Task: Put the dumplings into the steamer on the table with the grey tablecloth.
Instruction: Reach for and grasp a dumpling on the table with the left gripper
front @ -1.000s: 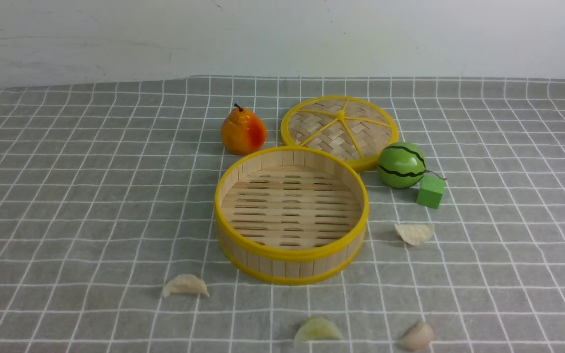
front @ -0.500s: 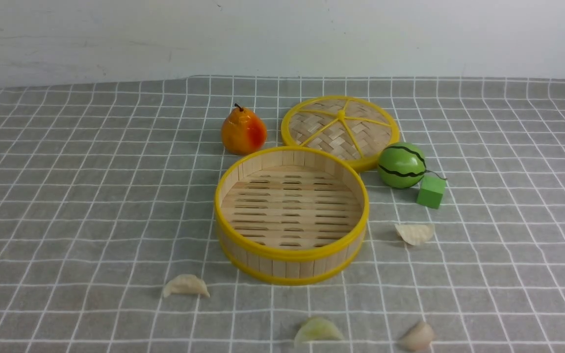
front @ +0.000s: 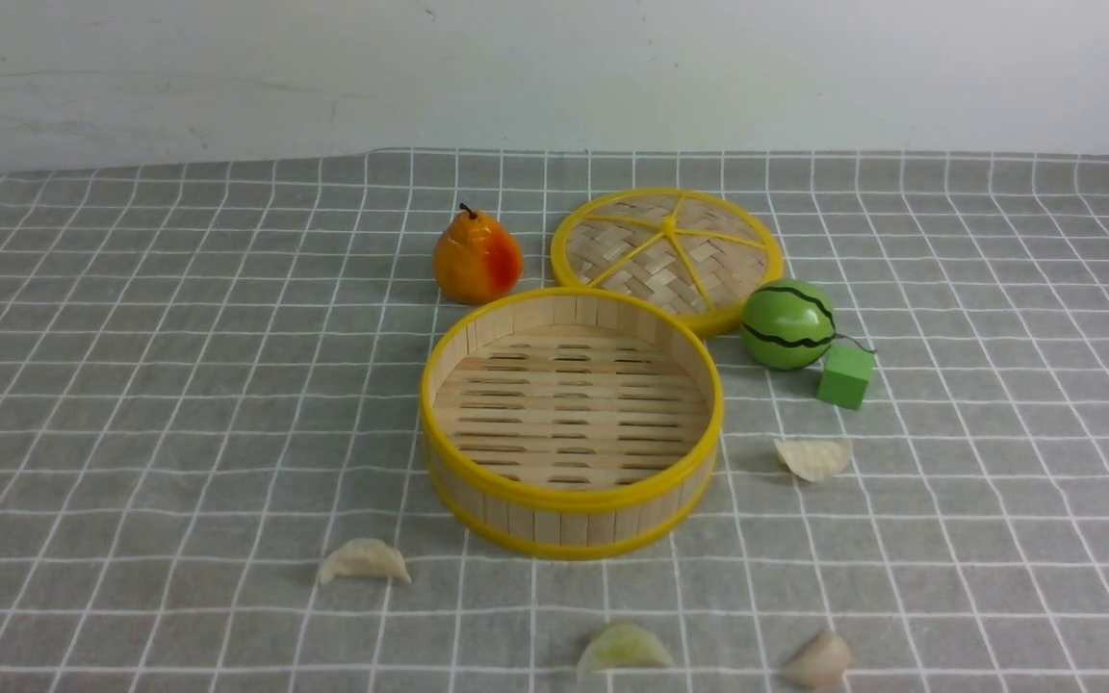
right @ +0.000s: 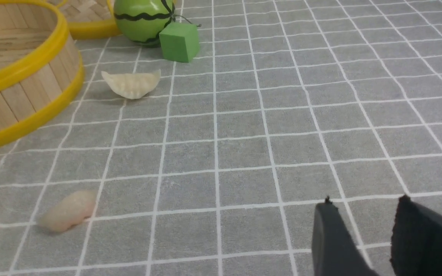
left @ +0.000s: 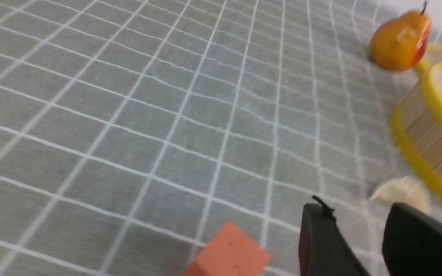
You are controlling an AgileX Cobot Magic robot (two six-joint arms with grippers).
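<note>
The empty steamer (front: 571, 500) stands mid-table on the grey tablecloth (front: 131, 385). Several dumplings lie around it: one front left (front: 365, 561), one in front (front: 624, 647), one front right (front: 817, 659), one to its right (front: 813, 457). Neither gripper shows in the front view. The left gripper (left: 359, 209) is open and empty, low over the cloth, with a dumpling (left: 399, 189) just past its fingertips beside the steamer (left: 428, 126). The right gripper (right: 365, 203) is open and empty over bare cloth, well apart from two dumplings (right: 68, 211) (right: 131, 84) and the steamer (right: 25, 76).
Behind the steamer sit an orange pear (front: 477, 257) and the woven lid (front: 667, 255). A toy watermelon (front: 788, 324) and a green cube (front: 845, 375) stand to its right. An orange-red block (left: 230, 255) lies close to the left gripper.
</note>
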